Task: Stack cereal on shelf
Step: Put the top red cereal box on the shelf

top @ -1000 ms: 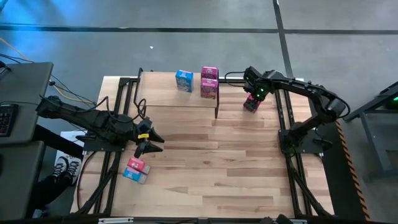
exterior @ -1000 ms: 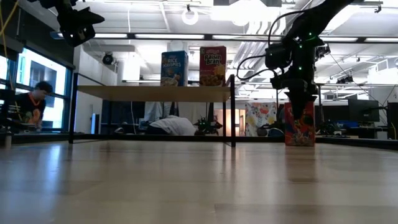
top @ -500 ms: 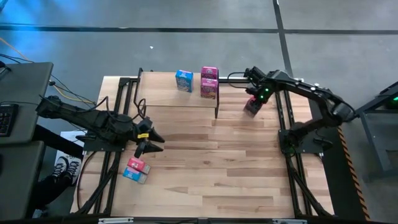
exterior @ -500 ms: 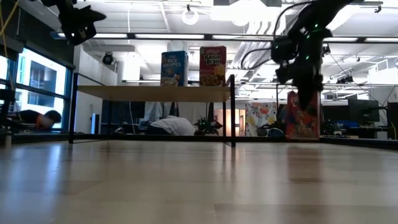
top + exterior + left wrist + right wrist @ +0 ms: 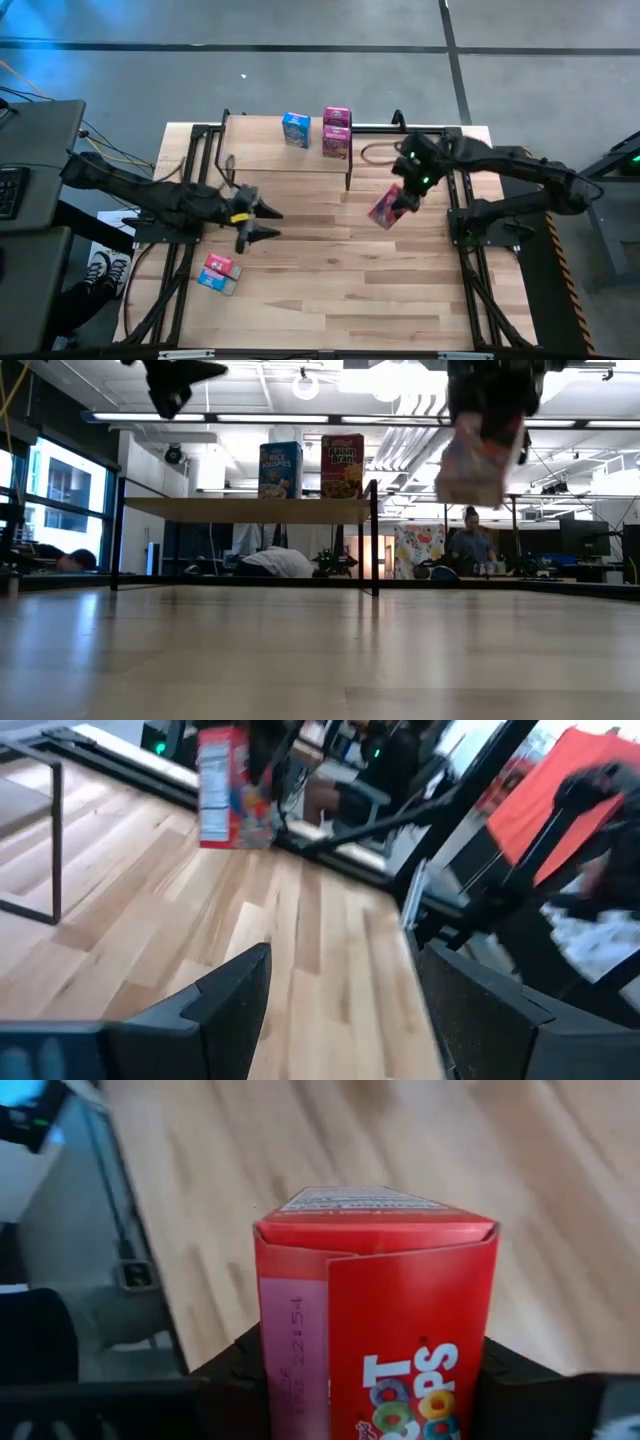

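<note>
The shelf (image 5: 262, 152) stands at the far side of the table, its board (image 5: 250, 508) on thin black legs. A blue cereal box (image 5: 296, 129) and pink ones (image 5: 337, 133) stand on it. My right gripper (image 5: 403, 192) is shut on a red cereal box (image 5: 385, 208), which it holds in the air to the right of the shelf (image 5: 480, 455). My left gripper (image 5: 265, 220) hovers open and empty over the table's left part (image 5: 340, 1010). Its wrist view shows the held box (image 5: 225, 790) far off. My right gripper pinches the red box between its two fingers (image 5: 225, 1375), one on each broad face. It comes at the box slanting down from above. The box hangs tilted below the fingers, clear of the table.
Two more cereal boxes (image 5: 218, 272) lie on the table near its left edge, just near of my left gripper. The shelf's black right legs (image 5: 348, 172) stand close to the held box. Bare planks fill the middle (image 5: 330, 270). People are in the room beyond (image 5: 470, 545).
My right gripper has lifted the red box off the table at the far right. It has carried the box up and toward the near edge, and the box, upright before, now hangs tilted. My left gripper has moved a little toward the table's right and has turned somewhat.
</note>
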`<action>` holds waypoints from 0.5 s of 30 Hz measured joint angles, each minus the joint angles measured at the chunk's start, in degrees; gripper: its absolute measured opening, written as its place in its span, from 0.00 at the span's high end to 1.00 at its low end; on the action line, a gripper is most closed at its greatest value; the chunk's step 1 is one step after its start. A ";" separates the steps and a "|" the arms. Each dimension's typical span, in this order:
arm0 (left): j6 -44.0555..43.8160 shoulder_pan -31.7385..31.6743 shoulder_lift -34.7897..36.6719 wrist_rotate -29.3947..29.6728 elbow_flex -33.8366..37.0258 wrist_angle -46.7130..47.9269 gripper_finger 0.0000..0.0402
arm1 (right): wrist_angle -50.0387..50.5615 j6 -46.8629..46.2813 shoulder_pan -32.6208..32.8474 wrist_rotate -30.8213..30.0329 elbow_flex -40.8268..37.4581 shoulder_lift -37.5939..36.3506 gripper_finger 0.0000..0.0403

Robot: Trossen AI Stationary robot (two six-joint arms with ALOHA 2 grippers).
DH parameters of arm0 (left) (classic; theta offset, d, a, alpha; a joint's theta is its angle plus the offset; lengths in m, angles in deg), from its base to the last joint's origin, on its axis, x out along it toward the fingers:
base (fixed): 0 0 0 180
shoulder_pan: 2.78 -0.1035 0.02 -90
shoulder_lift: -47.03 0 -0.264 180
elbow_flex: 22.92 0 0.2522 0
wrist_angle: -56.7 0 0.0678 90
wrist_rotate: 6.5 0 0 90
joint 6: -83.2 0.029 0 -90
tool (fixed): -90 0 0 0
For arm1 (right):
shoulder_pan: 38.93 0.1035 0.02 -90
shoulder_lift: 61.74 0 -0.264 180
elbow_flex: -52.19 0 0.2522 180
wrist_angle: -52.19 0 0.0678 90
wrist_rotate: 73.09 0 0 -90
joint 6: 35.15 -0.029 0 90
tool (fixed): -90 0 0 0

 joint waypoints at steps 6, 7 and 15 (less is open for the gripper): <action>2.79 -1.14 -9.93 0.05 0.00 -7.47 0.37 | -17.92 -10.39 14.26 -7.48 0.02 1.57 0.62; 2.77 -1.60 -11.39 0.09 0.00 -9.04 0.37 | -20.28 -11.43 15.99 -8.72 0.02 2.07 0.62; 4.38 -4.33 -20.13 0.15 -0.75 -20.25 0.37 | -33.35 -16.12 24.07 -13.59 0.02 8.44 0.62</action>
